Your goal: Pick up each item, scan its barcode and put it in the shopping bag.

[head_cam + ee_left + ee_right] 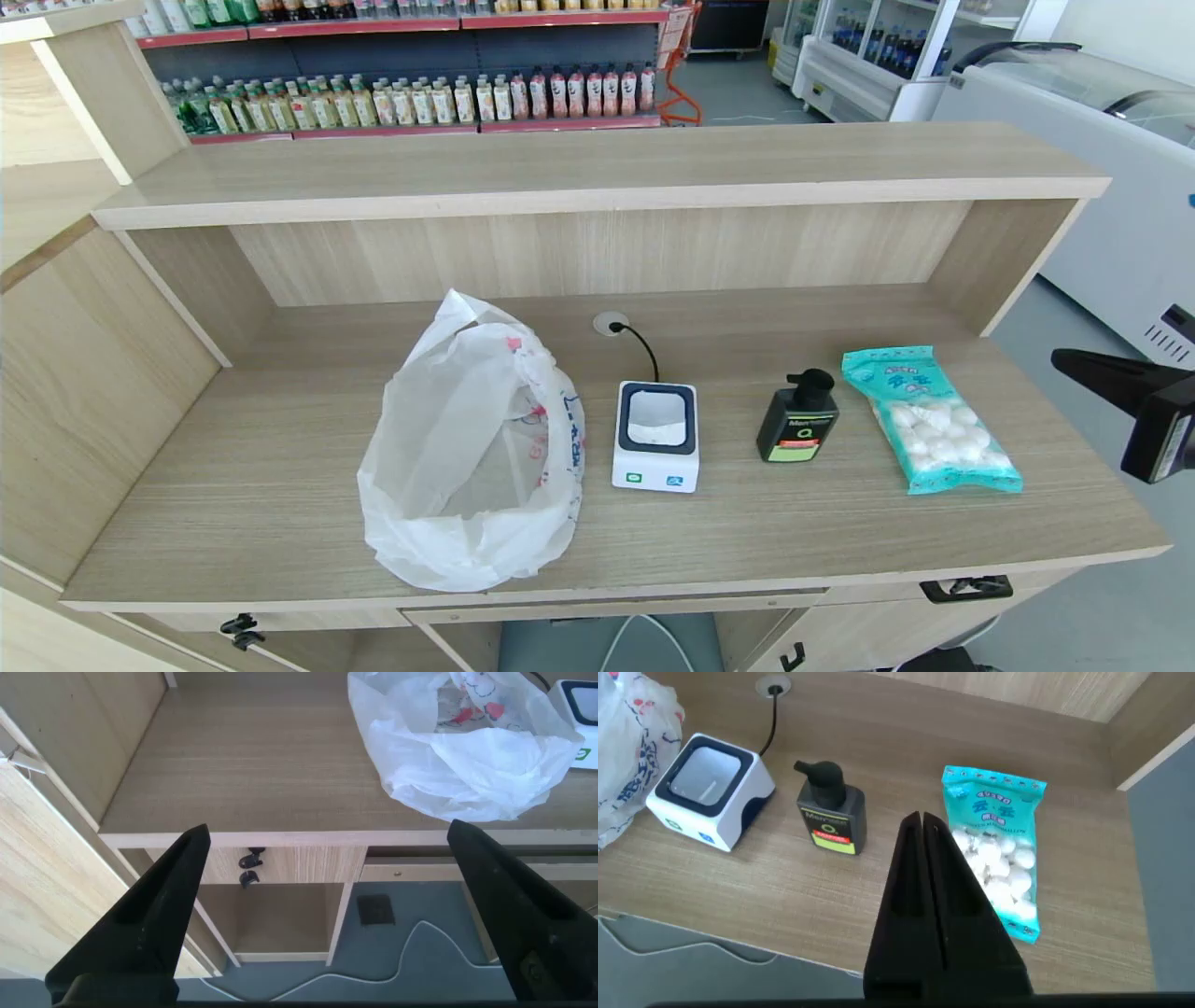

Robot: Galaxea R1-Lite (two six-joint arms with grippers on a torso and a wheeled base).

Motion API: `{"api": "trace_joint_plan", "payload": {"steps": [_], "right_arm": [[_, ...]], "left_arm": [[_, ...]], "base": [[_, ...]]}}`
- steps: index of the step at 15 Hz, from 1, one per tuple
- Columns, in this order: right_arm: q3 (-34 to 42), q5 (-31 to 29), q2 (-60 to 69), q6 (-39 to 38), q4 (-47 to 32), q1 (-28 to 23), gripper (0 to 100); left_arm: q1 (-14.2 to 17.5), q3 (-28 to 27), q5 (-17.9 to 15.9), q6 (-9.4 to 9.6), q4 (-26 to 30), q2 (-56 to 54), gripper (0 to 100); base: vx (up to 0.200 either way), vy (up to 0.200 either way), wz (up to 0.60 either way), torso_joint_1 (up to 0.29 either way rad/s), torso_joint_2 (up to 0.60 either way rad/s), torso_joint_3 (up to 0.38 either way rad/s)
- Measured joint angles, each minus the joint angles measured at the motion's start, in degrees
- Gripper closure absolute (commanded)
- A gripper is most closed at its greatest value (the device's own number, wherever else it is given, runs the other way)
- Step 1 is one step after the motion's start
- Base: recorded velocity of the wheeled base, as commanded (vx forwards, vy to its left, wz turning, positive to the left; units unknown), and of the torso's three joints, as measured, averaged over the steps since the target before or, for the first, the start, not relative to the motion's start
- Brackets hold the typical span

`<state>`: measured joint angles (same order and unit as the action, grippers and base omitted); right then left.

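Note:
A white plastic shopping bag lies open on the left of the wooden counter. A white barcode scanner with a black cable sits at the middle. To its right stands a black pump bottle, then a teal packet of white cotton balls lies flat. My right gripper is shut, hovering by the counter's right end, to the right of the packet; its arm is at the right edge of the head view. My left gripper is open, below the counter's front left.
A raised shelf walls the counter at the back and both sides. Drawers with black handles sit under the front edge. Store shelves of bottles and freezers stand beyond.

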<state>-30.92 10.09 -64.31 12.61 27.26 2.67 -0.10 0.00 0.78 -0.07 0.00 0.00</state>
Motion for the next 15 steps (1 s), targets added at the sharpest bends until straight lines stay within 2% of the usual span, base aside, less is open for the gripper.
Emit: {"api": "trace_joint_plan", "payload": {"steps": [9,12,15], "right_arm": [[7.2,1.5,0.5,-0.4,1.3,-3.0,0],[13.2,3.8,-2.1,-0.9,10.8,-2.8,0],[15.3,5.4,-8.2,-0.8,18.1,-2.8,0]], "left_arm": [[0.0,0.0,0.0,0.0,0.0,0.0,0],[0.0,0.0,0.0,0.0,0.0,0.0,0],[0.0,0.0,0.0,0.0,0.0,0.0,0]], "base": [[0.0,0.0,0.0,0.0,0.0,0.0],[0.0,0.0,0.0,0.0,0.0,0.0],[0.0,0.0,0.0,0.0,0.0,0.0]]}}
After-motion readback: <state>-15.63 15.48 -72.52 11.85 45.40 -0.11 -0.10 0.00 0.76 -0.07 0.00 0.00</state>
